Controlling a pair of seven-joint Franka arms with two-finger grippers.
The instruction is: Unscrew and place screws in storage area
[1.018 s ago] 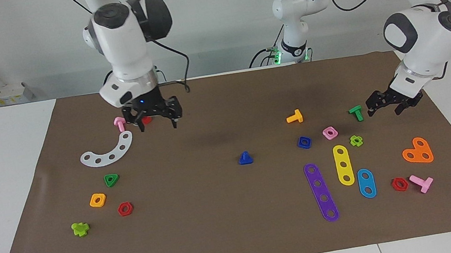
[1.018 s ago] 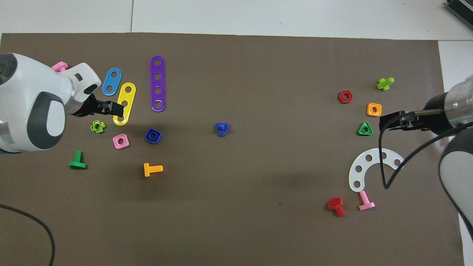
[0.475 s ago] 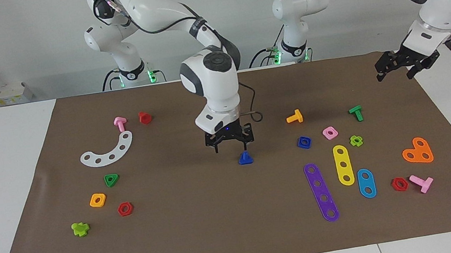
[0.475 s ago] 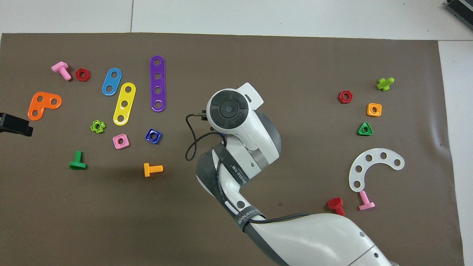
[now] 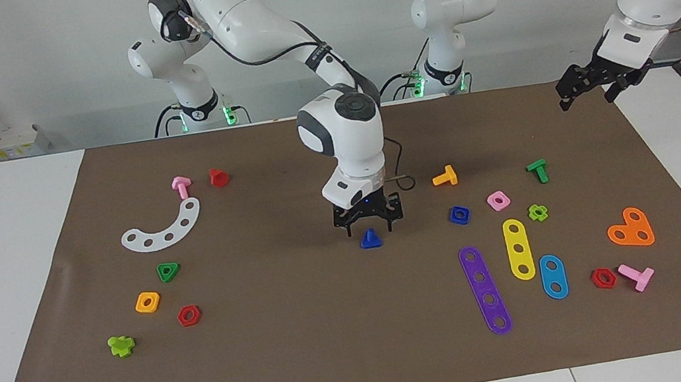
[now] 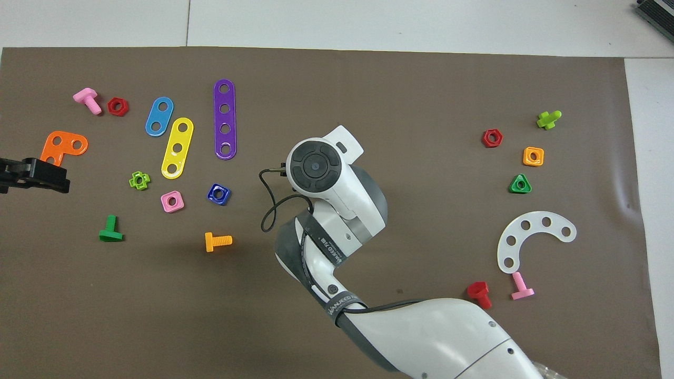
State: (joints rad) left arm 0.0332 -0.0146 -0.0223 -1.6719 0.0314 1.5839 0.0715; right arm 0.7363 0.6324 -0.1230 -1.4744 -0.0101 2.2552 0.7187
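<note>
Screw [image 5: 370, 239], dark blue, stands mid-mat under my right gripper [image 5: 369, 225], whose fingers straddle it, part-spread and not clamped. My left gripper [image 5: 586, 86] waits raised, fingers wide.

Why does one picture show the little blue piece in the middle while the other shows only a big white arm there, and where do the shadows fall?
Overhead view: the right arm covers the blue bolt. Facing view: the blue bolt is plain, sharp, below the right gripper; a soft shadow lies on the brown mat beside it; no glare.
</note>
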